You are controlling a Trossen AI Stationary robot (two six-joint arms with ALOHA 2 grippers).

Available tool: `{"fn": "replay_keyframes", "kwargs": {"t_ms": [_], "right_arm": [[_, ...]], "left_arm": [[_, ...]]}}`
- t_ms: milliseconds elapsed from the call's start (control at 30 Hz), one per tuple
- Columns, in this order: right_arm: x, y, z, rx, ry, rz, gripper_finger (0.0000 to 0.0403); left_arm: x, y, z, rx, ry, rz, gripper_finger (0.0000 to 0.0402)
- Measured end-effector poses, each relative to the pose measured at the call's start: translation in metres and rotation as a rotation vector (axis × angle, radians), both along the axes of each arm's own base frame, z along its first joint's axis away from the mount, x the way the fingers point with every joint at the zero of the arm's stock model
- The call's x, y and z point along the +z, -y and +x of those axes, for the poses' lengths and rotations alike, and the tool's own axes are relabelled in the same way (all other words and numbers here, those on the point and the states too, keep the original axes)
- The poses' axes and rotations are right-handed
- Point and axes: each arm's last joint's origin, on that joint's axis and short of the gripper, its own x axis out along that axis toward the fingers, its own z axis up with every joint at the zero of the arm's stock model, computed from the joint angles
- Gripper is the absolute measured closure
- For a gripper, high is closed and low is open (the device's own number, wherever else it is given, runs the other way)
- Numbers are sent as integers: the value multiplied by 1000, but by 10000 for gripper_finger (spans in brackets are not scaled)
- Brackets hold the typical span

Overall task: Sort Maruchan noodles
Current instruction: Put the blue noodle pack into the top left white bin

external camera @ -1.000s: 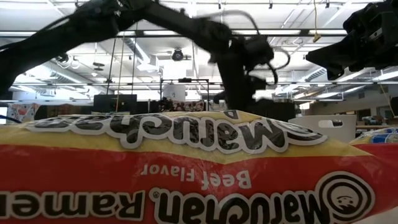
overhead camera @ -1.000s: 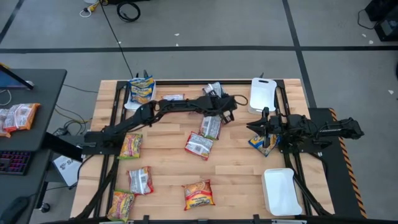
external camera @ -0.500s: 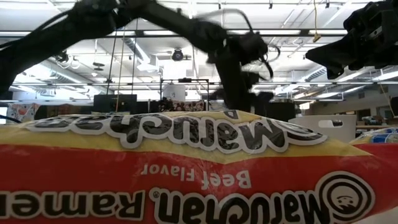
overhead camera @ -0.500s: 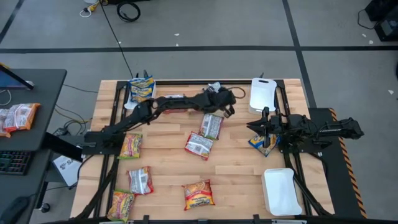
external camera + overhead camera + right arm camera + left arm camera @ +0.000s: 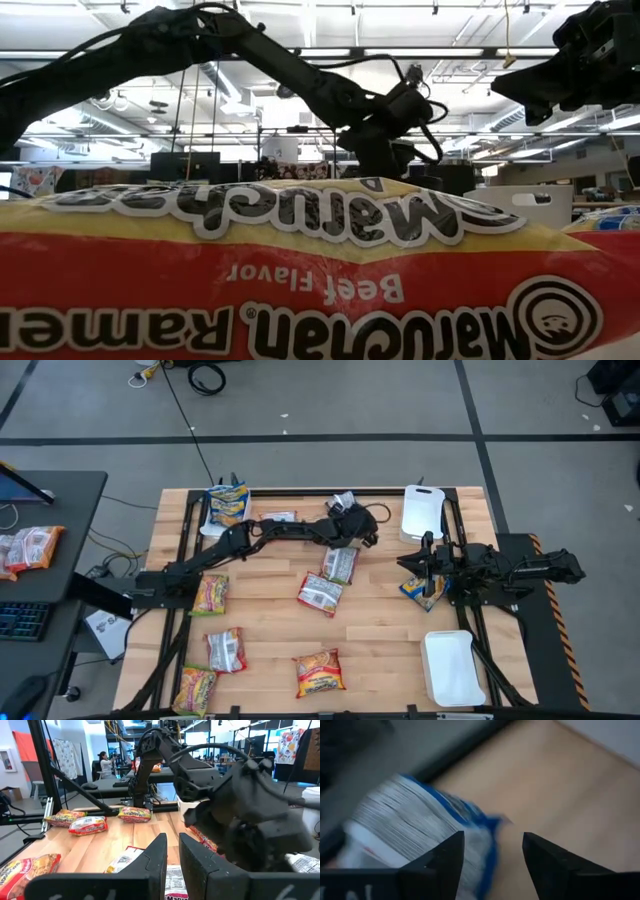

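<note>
Several Maruchan noodle packets lie flat on the wooden table (image 5: 270,575). A silver-white and blue packet (image 5: 343,501) lies at the far edge. My left gripper (image 5: 348,515) is open just short of it, slanting down. In the left wrist view this packet (image 5: 415,825) lies ahead of the gripper (image 5: 493,840) and runs under one finger (image 5: 445,860); whether they touch I cannot tell. My right gripper (image 5: 420,565) waits shut at the right, above a blue-yellow packet (image 5: 418,590). An orange-red beef packet (image 5: 300,280) fills the low view.
Two silver packets (image 5: 340,563) (image 5: 320,593) lie mid-table, others near the left and front edges (image 5: 212,593) (image 5: 320,672). A blue-yellow packet (image 5: 228,505) lies on a tray at the far left. White trays stand at the far right (image 5: 422,512) and near right (image 5: 449,667).
My left gripper has gone toward the table's far edge and down, tipping from pointing steeply down to a flatter slant, and now stands at the silver-white and blue packet. No packet has moved.
</note>
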Motion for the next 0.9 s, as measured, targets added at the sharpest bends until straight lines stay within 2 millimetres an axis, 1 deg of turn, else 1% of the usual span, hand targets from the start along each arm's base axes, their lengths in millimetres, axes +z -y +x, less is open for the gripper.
{"fn": "replay_keyframes", "kwargs": {"t_ms": [100, 200, 367, 433, 533, 600, 667, 767, 800, 833, 900], "right_arm": [[0, 0, 0, 0, 0, 0, 347], [0, 0, 0, 0, 0, 0, 347], [0, 0, 0, 0, 0, 0, 347], [0, 0, 0, 0, 0, 0, 347], [0, 0, 0, 0, 0, 0, 347], [0, 0, 0, 0, 0, 0, 347], [0, 0, 0, 0, 0, 0, 347], [0, 0, 0, 0, 0, 0, 347], [0, 0, 0, 0, 0, 0, 347], [0, 0, 0, 0, 0, 0, 347], [0, 0, 0, 0, 0, 0, 347]], "left_arm": [[-5, 8, -2, -66, -55, -81, 202], [-5, 16, -5, -100, -78, -178, 217], [-5, 27, -14, -173, -172, -333, 239], [-2, 38, -18, -198, -224, -378, 243], [10, 60, -23, -236, -284, -417, 245], [18, 74, -25, -254, -303, -405, 246], [33, 86, -24, -254, -279, -334, 246], [67, 96, -21, -198, -161, -187, 244], [72, 97, -20, -162, -124, -152, 242], [74, 98, -19, -138, -100, -129, 238], [69, 99, -16, -110, -66, -132, 229]]}}
